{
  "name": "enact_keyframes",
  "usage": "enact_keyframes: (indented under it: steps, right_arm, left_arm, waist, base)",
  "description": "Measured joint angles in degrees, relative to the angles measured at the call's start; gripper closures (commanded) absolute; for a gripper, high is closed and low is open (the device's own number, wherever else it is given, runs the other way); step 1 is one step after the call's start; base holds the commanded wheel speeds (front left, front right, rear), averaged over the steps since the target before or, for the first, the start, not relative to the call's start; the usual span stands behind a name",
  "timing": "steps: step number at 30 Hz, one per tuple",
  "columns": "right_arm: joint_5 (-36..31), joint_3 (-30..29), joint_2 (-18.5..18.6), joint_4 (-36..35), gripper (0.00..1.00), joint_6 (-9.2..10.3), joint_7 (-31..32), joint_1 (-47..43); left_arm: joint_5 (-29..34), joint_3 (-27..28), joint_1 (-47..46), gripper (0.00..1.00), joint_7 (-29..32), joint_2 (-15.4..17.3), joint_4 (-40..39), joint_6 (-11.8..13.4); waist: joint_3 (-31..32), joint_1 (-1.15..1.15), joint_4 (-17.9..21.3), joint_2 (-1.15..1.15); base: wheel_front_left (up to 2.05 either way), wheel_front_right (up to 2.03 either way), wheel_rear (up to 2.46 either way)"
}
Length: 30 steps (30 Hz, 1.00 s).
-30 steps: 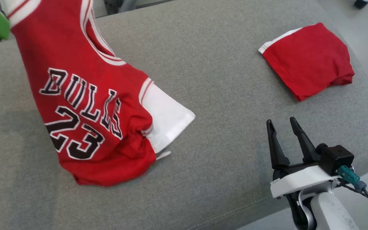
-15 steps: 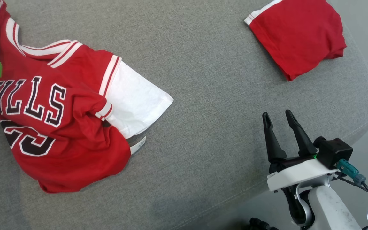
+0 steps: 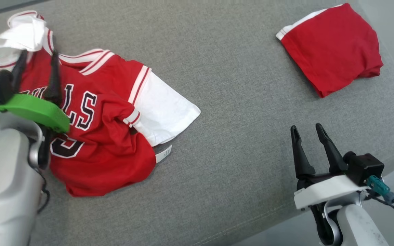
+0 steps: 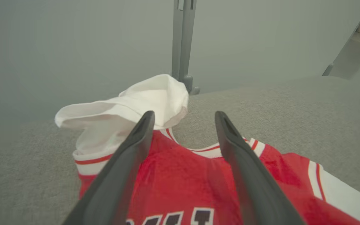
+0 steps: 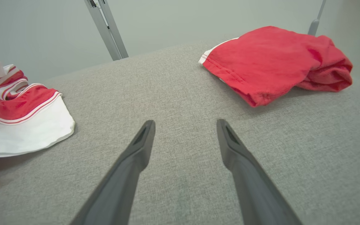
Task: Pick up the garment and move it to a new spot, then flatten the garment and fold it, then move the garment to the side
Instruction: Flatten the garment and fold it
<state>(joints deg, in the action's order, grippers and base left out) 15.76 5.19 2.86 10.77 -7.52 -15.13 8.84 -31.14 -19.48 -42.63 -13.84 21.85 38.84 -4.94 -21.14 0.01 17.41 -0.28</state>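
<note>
Jaws spread: left gripper (image 3: pixel 38 55) over jersey (image 3: pixel 104 147), right gripper (image 3: pixel 307 130) over bare cushion (image 3: pixel 234 112) near its edge.

We note matt red-and-white cloth on the jersey (image 3: pixel 108 147), coarse grey woven fabric on the surface (image 3: pixel 234 85), a smooth green plastic bracket (image 3: pixel 29 109), a smooth pale forearm shell (image 3: pixel 2 177)

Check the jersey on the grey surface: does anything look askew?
Yes. The jersey lies crumpled: its red body is bunched and folded over itself, one white sleeve stands puffed up at the far left, and a white tag pokes out near its edge.
</note>
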Motion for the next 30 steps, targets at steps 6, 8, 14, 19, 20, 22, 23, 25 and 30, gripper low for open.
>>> enact_keyframes:
  steps: [6, 8, 14, 19, 20, 22, 23, 25, 30]
  right_arm:
    - [-0.6, -1.2, 0.0, 0.6, 0.00, 0.00, 0.0, -3.4]
    - [-0.8, -1.5, 0.0, 0.6, 0.00, 0.00, 0.0, -4.0]
    - [-1.3, -1.5, 0.0, 0.3, 0.00, 0.00, 0.0, -4.5]
    - [-1.4, -1.6, 0.0, 0.1, 0.00, 0.00, 0.0, -4.5]
    - [-1.4, -1.6, 0.0, 0.1, 0.00, 0.00, 0.0, -4.5]
    - [-1.3, -1.4, 0.0, 0.2, 0.00, 0.00, 0.0, -4.5]
    - [-1.2, -1.6, 0.0, 0.3, 0.00, 0.00, 0.0, -4.4]
    - [-0.6, -1.8, 0.0, 0.3, 0.00, 0.00, 0.0, -4.3]
    - [0.1, -1.3, 0.0, 0.5, 0.00, 0.00, 0.0, -3.7]
  left_arm:
    - [-1.2, -1.0, 11.7, 0.00, 1.4, -3.1, -10.2, 4.3]
    - [-1.5, -2.5, 16.2, 0.00, 3.4, -4.0, -15.1, 5.5]
    - [-1.3, -8.4, 27.2, 0.00, 11.7, -5.0, -28.9, 8.4]
    - [-0.7, -12.2, 32.4, 0.00, 16.4, -5.0, -35.2, 10.0]
    - [-0.6, -12.7, 32.7, 0.00, 16.9, -5.0, -35.8, 10.0]
    - [0.9, -14.0, 32.9, 0.00, 17.4, -4.5, -36.1, 10.6]
    - [1.7, -14.1, 32.9, 0.00, 17.8, -4.4, -35.9, 11.0]
    - [2.5, -14.6, 32.8, 0.00, 18.0, -4.3, -34.3, 11.5]
    - [4.8, -16.0, 31.0, 0.00, 19.9, -3.5, -28.4, 12.0]
  waist:
    - [4.9, 0.00, -2.1, 0.00]
    - [6.4, 0.00, -2.8, 0.00]
    - [9.1, -0.01, -5.3, 0.00]
    - [9.1, -0.01, -5.9, 0.00]
    - [8.9, -0.01, -5.9, 0.00]
    - [8.4, -0.01, -5.6, 0.00]
    - [8.2, -0.01, -5.5, 0.00]
    - [7.9, -0.01, -5.3, 0.00]
    - [7.3, -0.01, -4.7, 0.00]
  base:
    - [0.00, 0.00, 0.00]
    - [0.00, 0.00, 0.00]
    - [0.00, 0.00, 0.00]
    - [0.00, 0.00, 0.00]
    - [0.00, 0.00, 0.00]
    - [0.00, 0.00, 0.00]
    - [0.00, 0.00, 0.00]
    - [0.00, 0.00, 0.00]
    - [0.00, 0.00, 0.00]
